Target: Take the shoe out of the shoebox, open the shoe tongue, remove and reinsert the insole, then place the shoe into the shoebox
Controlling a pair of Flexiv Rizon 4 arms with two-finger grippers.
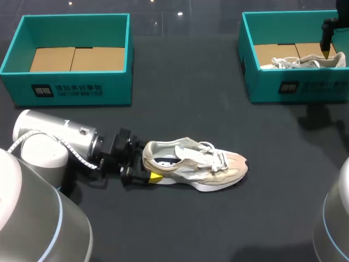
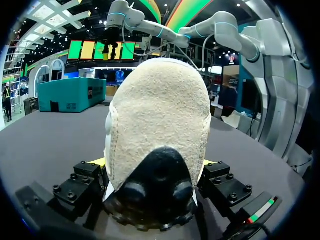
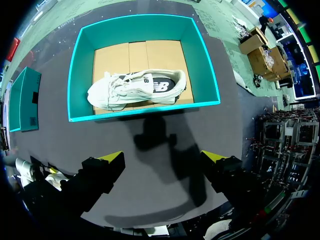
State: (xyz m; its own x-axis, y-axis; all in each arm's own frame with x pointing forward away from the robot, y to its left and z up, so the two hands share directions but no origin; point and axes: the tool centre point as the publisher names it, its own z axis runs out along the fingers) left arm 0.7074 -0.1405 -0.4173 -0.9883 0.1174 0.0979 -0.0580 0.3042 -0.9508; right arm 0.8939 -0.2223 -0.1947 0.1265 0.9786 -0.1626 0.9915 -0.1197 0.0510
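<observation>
Dark table [image 1: 185, 109]; shoe out of its box, held by the heel, tongue not yet opened.
We find the left gripper [image 2: 154, 163] clenched on the heel of the shoe [image 1: 196, 166], which rests on its sole at lower middle of the head view, toe to the right. The right gripper [image 3: 162, 159] hangs released and empty above the right shoebox [image 1: 294, 90], upper right, where a second shoe [image 3: 135, 89] lies. The left shoebox [image 1: 65, 90], upper left, shows only cardboard. We judge the tongue step is next: the right arm must cross to the laces while the heel is steadied. Black print marks both box fronts; not transcribed.
</observation>
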